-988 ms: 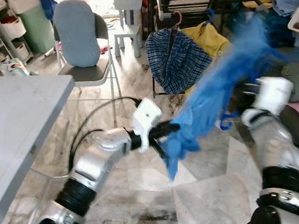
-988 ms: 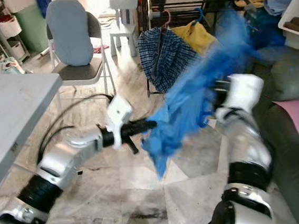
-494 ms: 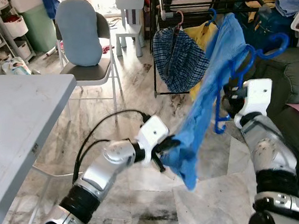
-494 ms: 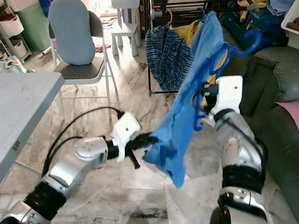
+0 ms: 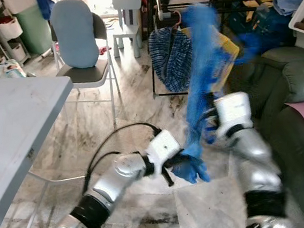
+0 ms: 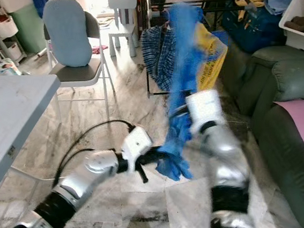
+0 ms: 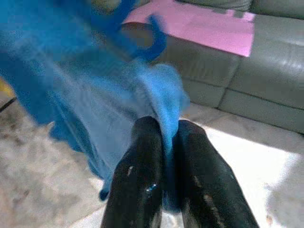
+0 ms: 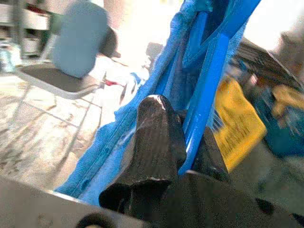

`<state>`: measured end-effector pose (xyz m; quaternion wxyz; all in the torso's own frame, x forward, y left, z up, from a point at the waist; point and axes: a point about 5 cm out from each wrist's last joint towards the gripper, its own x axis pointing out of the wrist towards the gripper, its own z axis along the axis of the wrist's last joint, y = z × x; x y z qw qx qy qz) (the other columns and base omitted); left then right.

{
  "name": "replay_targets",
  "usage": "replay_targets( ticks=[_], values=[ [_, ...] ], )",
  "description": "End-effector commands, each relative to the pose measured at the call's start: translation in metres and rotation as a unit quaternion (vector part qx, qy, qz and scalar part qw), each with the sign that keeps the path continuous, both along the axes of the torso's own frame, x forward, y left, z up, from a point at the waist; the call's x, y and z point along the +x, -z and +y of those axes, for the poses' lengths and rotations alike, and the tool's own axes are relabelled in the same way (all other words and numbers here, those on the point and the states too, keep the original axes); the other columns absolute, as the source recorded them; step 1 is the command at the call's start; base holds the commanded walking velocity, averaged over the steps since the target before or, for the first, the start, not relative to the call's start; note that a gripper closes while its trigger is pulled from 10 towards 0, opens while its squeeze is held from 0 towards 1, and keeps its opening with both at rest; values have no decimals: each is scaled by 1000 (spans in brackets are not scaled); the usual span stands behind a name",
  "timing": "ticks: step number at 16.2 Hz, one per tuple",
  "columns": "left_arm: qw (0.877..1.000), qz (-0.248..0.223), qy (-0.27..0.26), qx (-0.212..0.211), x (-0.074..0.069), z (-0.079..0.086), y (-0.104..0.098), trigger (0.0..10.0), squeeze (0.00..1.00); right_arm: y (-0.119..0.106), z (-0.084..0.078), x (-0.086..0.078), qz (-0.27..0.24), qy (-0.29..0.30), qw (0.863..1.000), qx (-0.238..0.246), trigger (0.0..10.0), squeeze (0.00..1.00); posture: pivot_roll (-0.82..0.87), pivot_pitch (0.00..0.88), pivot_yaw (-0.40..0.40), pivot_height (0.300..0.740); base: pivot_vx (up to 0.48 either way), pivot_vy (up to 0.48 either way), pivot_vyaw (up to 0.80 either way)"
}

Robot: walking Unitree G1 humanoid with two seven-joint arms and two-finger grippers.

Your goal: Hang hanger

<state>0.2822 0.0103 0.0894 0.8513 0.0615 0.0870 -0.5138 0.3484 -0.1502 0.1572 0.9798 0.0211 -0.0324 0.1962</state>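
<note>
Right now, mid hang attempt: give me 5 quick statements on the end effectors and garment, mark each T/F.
1. The left end effector is shut on the blue garment's lower end. True.
2. The right end effector is empty and open. False: it grips the blue hanger with the garment on it.
3. A plaid garment already hangs on the rack. True.
4. The blue garment lies on the grey table. False: it is held up in the air between both arms.
5. The folding chair lies tipped over. False: it stands upright.
</note>
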Motion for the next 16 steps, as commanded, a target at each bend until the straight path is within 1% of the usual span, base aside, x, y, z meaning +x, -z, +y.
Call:
replay_targets(
  ticks=[1,2,4,5,6,7,8,9,10,11,12,13,15,16],
  values=[
    [1000,2,1,10,-2,4,6,10000,1000,-16,9,-2,-47,-26,998,-13,10000,0,-171,0,64,740,0,0,0],
    [1000,4,3,9,-3,4,6,10000,1000,-13,11,-4,-52,-34,998,-29,10000,0,-167,0,61,740,0,0,0],
    [1000,-6,6,13,-7,11,5,10000,1000,-4,14,-12,-59,-63,994,-69,10000,0,-162,0,57,740,0,0,0],
    [1000,-9,10,12,-8,17,1,10000,1000,4,13,-17,-59,-79,990,-102,10000,0,-159,0,56,740,0,0,0],
    [1000,-9,11,12,-8,18,1,10000,1000,5,13,-18,-60,-82,989,-108,10000,0,-159,0,56,740,0,0,0],
    [1000,-16,11,13,-10,24,-3,10000,1000,12,10,-23,-61,-92,985,-130,10000,0,-154,0,55,740,0,0,0],
    [1000,-17,11,14,-10,26,-4,10000,1000,13,9,-24,-62,-95,984,-136,10000,0,-154,0,55,740,0,0,0],
    [1000,-25,8,16,-11,33,-8,10000,1000,19,6,-29,-60,-110,979,-158,10000,0,-154,0,55,740,0,0,0],
    [999,-39,6,22,-10,40,-11,10000,1000,22,5,-32,-54,-121,977,-165,10000,0,-153,0,58,740,0,0,0],
    [997,-67,1,33,-8,50,-16,10000,1000,26,1,-38,-47,-139,973,-178,10000,0,-146,0,58,740,0,0,0],
    [996,-82,-12,35,-5,57,-20,10000,1000,30,-4,-42,-40,-153,970,-184,10000,0,-144,0,58,740,0,0,0],
    [993,-110,-32,40,2,71,-28,10000,1000,39,-16,-50,-11,-178,963,-202,10000,0,-144,0,58,740,0,0,0],
    [986,-149,-29,64,5,81,-35,10000,1000,47,-28,-56,5,-197,953,-231,10000,0,-139,0,59,740,0,0,0],
    [979,-182,-24,85,7,88,-39,10000,1000,51,-35,-62,16,-221,941,-254,10000,0,-137,0,60,740,0,0,0]
  ],
)
